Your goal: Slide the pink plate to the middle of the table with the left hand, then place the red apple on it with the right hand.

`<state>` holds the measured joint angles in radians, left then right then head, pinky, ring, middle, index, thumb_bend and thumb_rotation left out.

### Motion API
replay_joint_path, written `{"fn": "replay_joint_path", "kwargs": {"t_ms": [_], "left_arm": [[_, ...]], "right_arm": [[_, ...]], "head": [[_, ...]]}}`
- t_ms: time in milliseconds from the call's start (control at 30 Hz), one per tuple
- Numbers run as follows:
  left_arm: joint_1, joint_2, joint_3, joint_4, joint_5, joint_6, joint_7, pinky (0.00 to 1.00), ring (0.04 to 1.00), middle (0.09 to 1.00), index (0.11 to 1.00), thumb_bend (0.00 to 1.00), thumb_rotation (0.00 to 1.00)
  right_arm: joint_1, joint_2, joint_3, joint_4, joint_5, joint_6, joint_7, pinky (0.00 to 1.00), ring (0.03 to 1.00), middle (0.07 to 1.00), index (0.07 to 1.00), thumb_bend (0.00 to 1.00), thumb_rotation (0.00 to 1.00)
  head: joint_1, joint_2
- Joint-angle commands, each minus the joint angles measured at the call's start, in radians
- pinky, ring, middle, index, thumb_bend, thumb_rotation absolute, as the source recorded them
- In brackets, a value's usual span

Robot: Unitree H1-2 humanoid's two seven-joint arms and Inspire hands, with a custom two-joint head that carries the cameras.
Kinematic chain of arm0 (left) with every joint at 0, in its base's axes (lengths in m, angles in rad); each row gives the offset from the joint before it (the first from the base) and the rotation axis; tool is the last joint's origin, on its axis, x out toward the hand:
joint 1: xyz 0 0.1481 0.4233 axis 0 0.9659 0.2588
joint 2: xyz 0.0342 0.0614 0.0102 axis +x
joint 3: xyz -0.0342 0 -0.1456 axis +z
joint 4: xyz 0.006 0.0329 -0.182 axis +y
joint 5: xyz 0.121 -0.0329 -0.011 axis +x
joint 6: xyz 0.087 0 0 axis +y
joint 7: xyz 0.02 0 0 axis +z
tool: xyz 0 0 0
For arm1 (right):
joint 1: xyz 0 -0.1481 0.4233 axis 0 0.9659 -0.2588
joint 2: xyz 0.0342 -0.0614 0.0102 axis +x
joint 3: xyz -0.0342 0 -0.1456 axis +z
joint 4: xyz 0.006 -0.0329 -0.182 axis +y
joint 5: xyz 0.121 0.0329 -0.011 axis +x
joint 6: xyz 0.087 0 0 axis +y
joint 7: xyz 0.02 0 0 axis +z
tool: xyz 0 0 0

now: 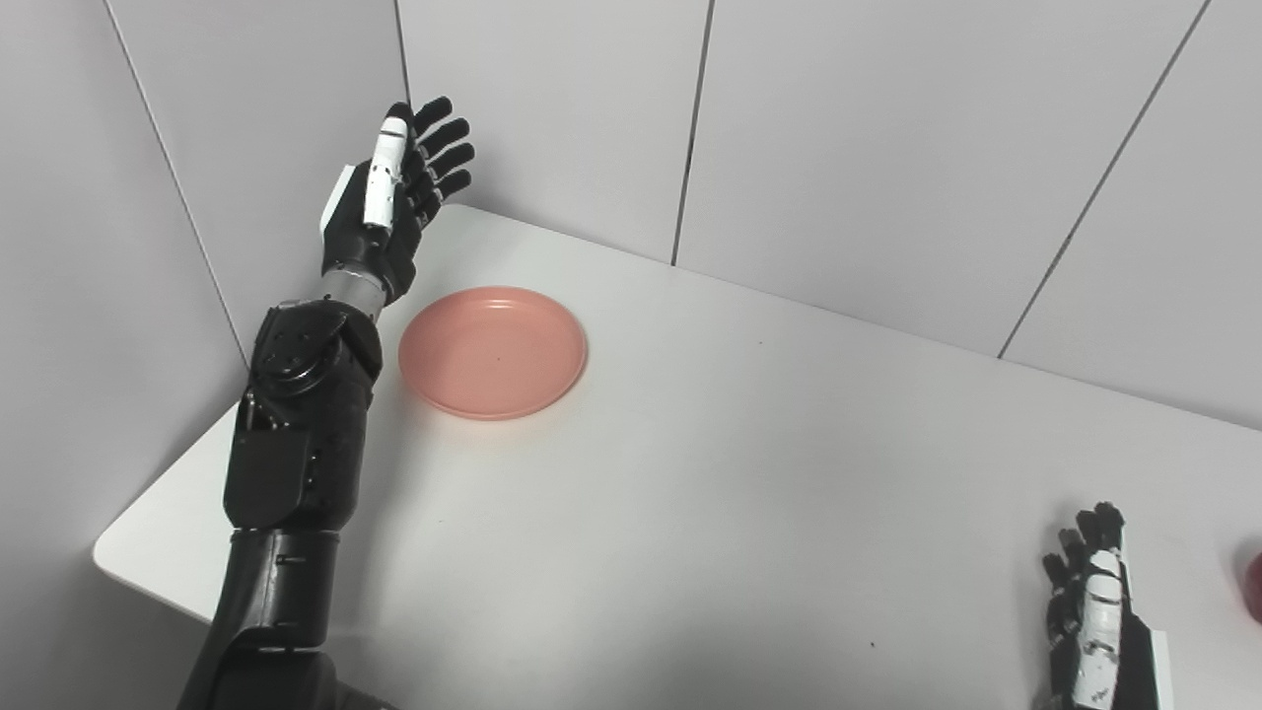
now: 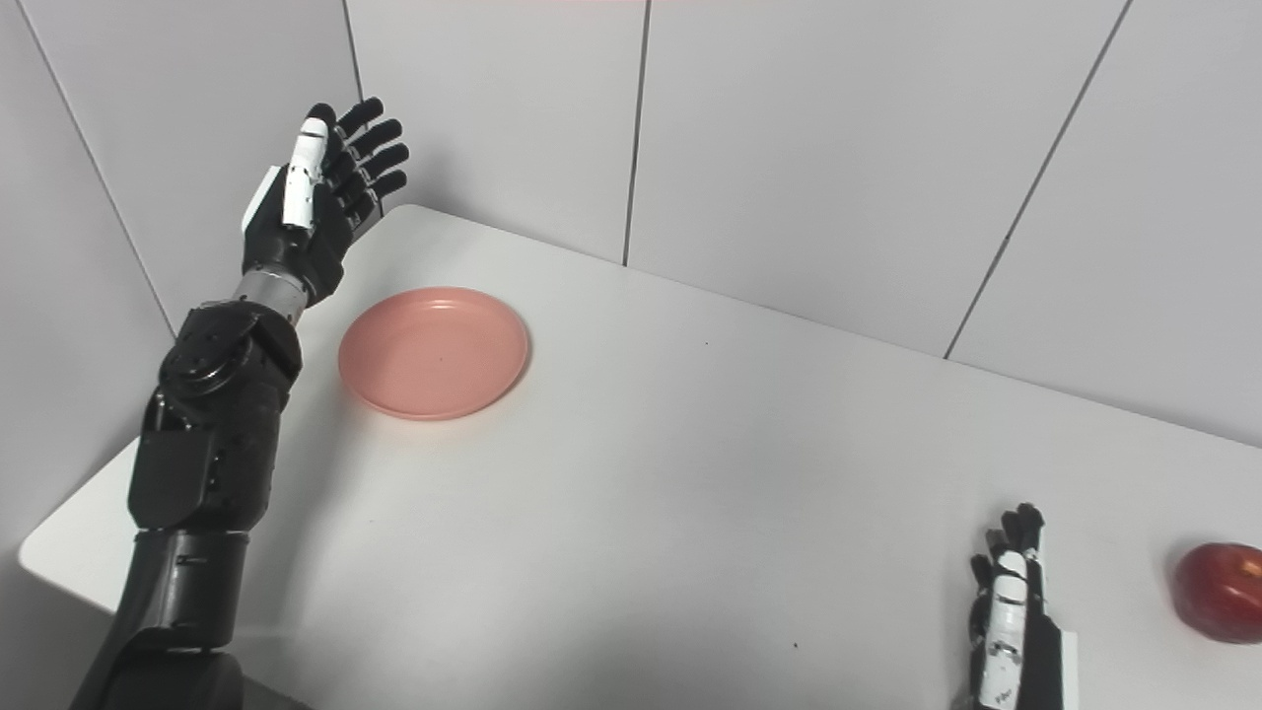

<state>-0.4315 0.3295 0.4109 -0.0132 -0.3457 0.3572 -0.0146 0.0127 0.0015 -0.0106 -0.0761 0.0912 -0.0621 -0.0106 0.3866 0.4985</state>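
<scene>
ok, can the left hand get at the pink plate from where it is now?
Probably yes. The left hand is open and raised just beyond the pink plate's far-left rim, with nothing between them. The table around the plate is bare, so the way looks free.

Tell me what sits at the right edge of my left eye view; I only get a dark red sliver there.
Observer: In the right eye view it is a whole red apple, resting on the table.
Operator: Say where the right hand is relative to it.
Observer: The right hand is to the apple's left, with bare table between them, not touching.
Operator: Report whether the apple is on the pink plate.
Observer: No. The pink plate lies empty at the far left, beside the raised, open left hand.
</scene>
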Motion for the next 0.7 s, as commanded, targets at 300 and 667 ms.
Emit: {"fn": "replay_joint_path", "kwargs": {"t_ms": [300,667], "left_arm": [[-0.07,0.079,0.044,0.104,-0.027,-0.048,-0.005,0.85,0.845,0.846,0.83,0.39,1.0],[-0.064,0.108,0.063,0.232,-0.026,-0.097,-0.016,0.85,0.839,0.835,0.818,0.37,1.0]], "right_arm": [[0.015,-0.013,-0.001,0.007,-0.002,-0.012,0.014,1.0,1.0,1.0,1.0,0.17,1.0],[0.017,-0.011,0.003,-0.003,-0.006,-0.006,0.009,1.0,0.999,1.0,1.0,0.15,1.0]], "head": [[0.006,0.003],[0.007,0.003]]}}
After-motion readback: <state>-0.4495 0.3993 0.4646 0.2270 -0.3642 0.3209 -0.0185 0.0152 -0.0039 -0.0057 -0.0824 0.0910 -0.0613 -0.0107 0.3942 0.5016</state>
